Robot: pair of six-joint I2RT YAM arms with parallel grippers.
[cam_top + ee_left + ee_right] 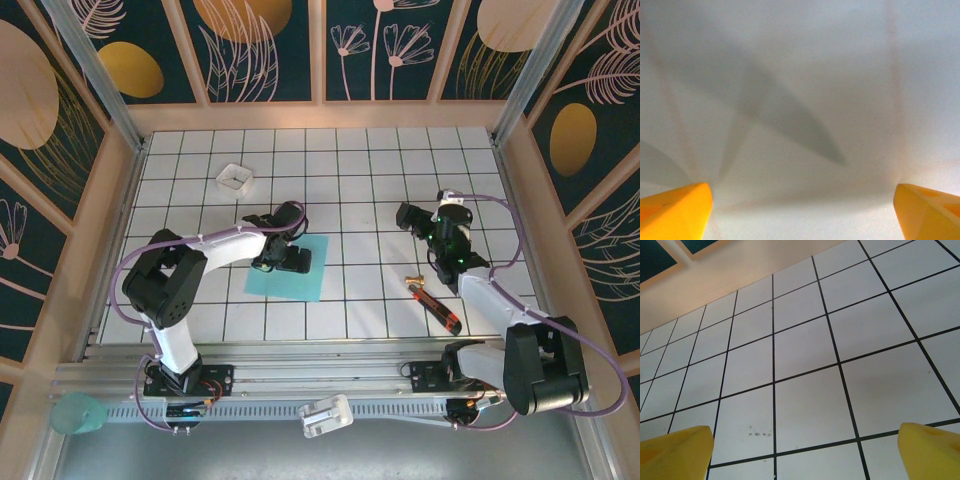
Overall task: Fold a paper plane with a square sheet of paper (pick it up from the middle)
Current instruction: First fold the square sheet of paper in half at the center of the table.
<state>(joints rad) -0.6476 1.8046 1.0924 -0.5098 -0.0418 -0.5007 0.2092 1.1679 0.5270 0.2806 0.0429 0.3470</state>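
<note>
I have the square sheet of paper (292, 284) lying flat on the desk (370, 170), left of centre and unfolded as far as I can tell. The left arm (215, 248) reaches over it so that the left jaws hang above its upper middle. In the left wrist view the yellow fingertips (675, 212) stand wide apart with nothing between them, right up against a pale, washed-out surface, and I cannot tell whether they touch it. The right jaws are released too, their fingertips (675, 452) spread over bare grid tiles well apart from the sheet, and a red-and-black pen-like tool (435, 303) lies near that arm. My worry is the pinch: the paper is thin and lies flush, so closing from too high would catch nothing, while pressing hard could skid the sheet across the smooth tiles or bunch it into a ridge, leaving a stray crease that spoils the later folds. Nothing pins the sheet down, so any sideways drag would shift it off square. The white tray (235, 178) is far enough off not to matter, I think
</note>
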